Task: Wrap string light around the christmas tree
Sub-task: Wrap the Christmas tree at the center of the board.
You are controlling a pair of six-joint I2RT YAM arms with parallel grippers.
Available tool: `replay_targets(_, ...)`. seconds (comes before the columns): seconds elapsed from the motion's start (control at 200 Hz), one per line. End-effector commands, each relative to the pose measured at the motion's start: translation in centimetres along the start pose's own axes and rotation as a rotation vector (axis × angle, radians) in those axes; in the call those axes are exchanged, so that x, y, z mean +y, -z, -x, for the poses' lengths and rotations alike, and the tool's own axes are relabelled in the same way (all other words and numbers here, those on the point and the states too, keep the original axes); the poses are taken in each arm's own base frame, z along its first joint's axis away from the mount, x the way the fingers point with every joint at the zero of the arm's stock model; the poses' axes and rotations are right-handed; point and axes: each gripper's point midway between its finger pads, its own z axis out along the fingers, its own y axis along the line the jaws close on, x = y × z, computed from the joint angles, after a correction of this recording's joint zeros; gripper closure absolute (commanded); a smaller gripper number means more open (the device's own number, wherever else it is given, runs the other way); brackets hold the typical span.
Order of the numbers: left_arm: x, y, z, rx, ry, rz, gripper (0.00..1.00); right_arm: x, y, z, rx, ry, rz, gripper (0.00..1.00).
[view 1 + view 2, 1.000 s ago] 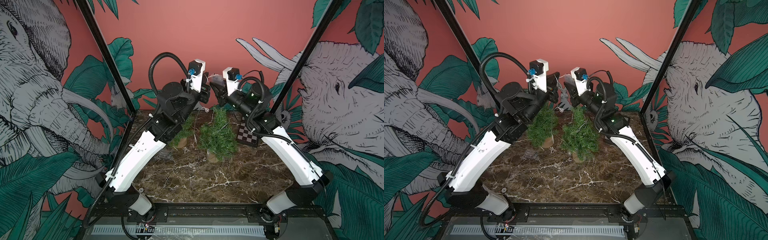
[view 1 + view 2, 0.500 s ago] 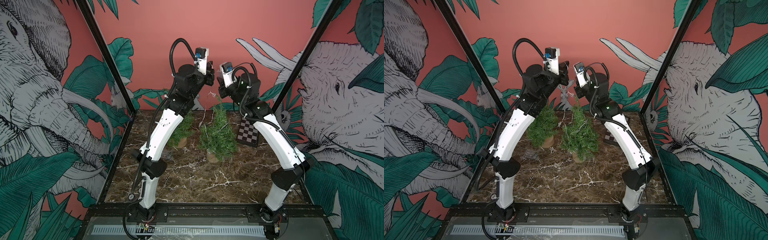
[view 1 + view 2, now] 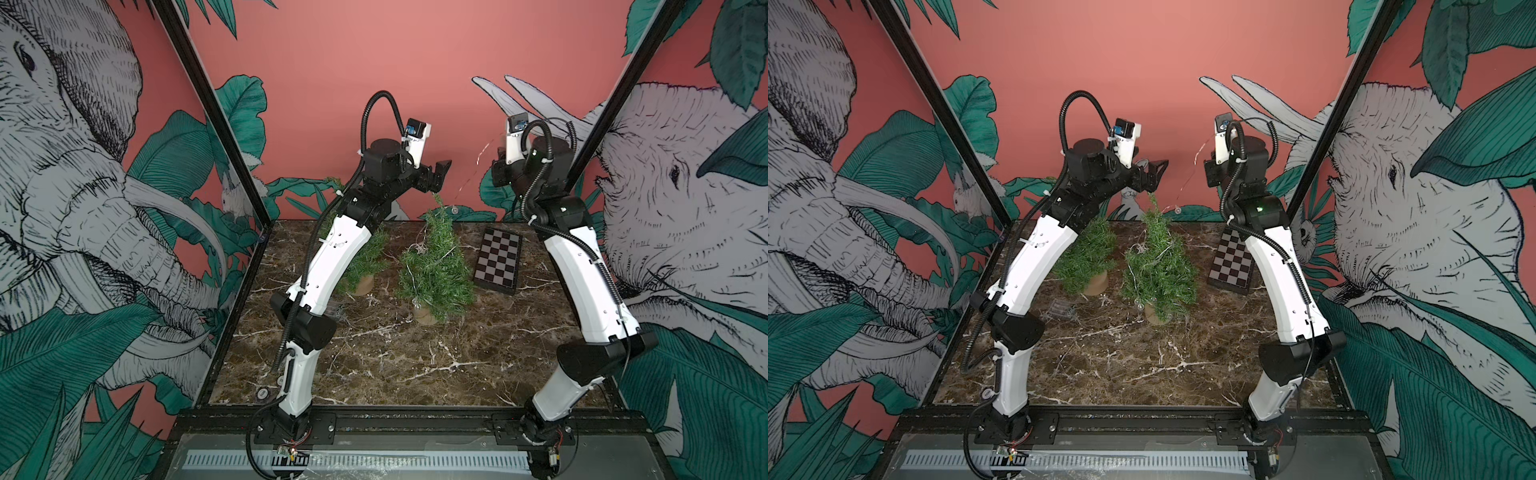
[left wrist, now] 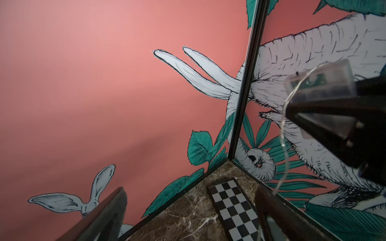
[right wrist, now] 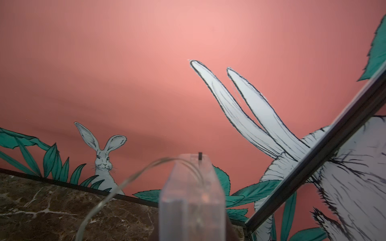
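The christmas tree (image 3: 436,270) (image 3: 1158,270) stands mid-table on a round wooden base. The thin string light (image 3: 455,210) (image 3: 1177,210) lies draped over its branches. From the tree's tip the wire (image 4: 284,146) (image 5: 125,187) climbs to a clear battery box (image 4: 319,81) (image 5: 192,198). My right gripper (image 3: 496,170) (image 3: 1210,174) is shut on that box, high and to the right of the tree. My left gripper (image 3: 438,176) (image 3: 1154,176) (image 4: 192,225) hangs open just above the tip with nothing between its fingers (image 4: 104,215).
A second small tree (image 3: 365,266) (image 3: 1088,257) stands left of the first, partly behind my left arm. A checkerboard (image 3: 498,262) (image 4: 234,208) lies at the back right. A small clear item (image 3: 1061,309) rests on the marble table (image 3: 395,365) near the left arm.
Both arms rose and the grippers drew apart. The left gripper went from shut to open and holds nothing. The right stayed shut on the battery box and moved right.
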Motion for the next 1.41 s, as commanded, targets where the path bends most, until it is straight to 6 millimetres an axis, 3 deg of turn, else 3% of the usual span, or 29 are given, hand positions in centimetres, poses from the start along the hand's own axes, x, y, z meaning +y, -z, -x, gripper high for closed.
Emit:
replay_targets(0.0, -0.2, 4.5, 3.7, -0.049, -0.030, 0.013, 0.02, -1.6, 2.3, 1.1, -0.023, -0.024, -0.044, 1.00)
replay_targets(0.045, -0.1, 5.3, 4.3, -0.069, -0.021, 0.024, 0.02, -1.5, 2.0, 0.1, -0.004, -0.026, -0.044, 1.00)
replay_targets(0.065, 0.0, 5.7, 4.6, -0.079, -0.018, 0.032, 0.02, -2.1, 3.4, 1.1, -0.030, -0.037, -0.051, 1.00)
replay_targets(0.18, 0.8, 8.3, 6.1, -0.110, -0.006, 0.097, 0.03, -2.6, 5.2, 0.3, -0.015, -0.050, -0.054, 1.00)
replay_targets(0.295, 1.7, 10.7, 5.8, -0.098, 0.024, 0.165, 0.05, -2.6, 7.2, -1.4, 0.011, -0.068, -0.044, 1.00)
replay_targets(0.475, 0.3, 14.8, 4.1, -0.090, 0.092, 0.118, 0.08, -2.2, 11.3, -5.1, 0.068, -0.122, -0.004, 1.00)
replay_targets(0.6, -0.9, 17.3, 1.7, -0.047, 0.146, 0.069, 0.11, -0.5, 14.4, -7.7, 0.129, -0.176, 0.102, 1.00)
replay_targets(0.77, -2.1, 19.9, -2.5, 0.044, 0.220, 0.024, 0.16, 3.3, 18.4, -11.2, 0.204, -0.243, 0.321, 1.00)
replay_targets(0.925, -3.2, 21.5, -6.6, 0.105, 0.267, -0.013, 0.18, 6.2, 21.0, -12.6, 0.254, -0.341, 0.485, 1.00)
replay_targets(0.945, -3.2, 21.7, -7.0, 0.113, 0.270, -0.013, 0.19, 6.8, 21.1, -13.7, 0.282, -0.356, 0.504, 1.00)
replay_targets(1.205, -4.8, 23.6, -11.6, 0.194, 0.336, -0.061, 0.20, 10.2, 24.8, -14.2, 0.297, -0.464, 0.687, 1.00)
replay_targets(1.4, -5.2, 24.1, -14.1, 0.227, 0.347, -0.049, 0.21, 12.8, 26.2, -16.7, 0.381, -0.496, 0.758, 1.00)
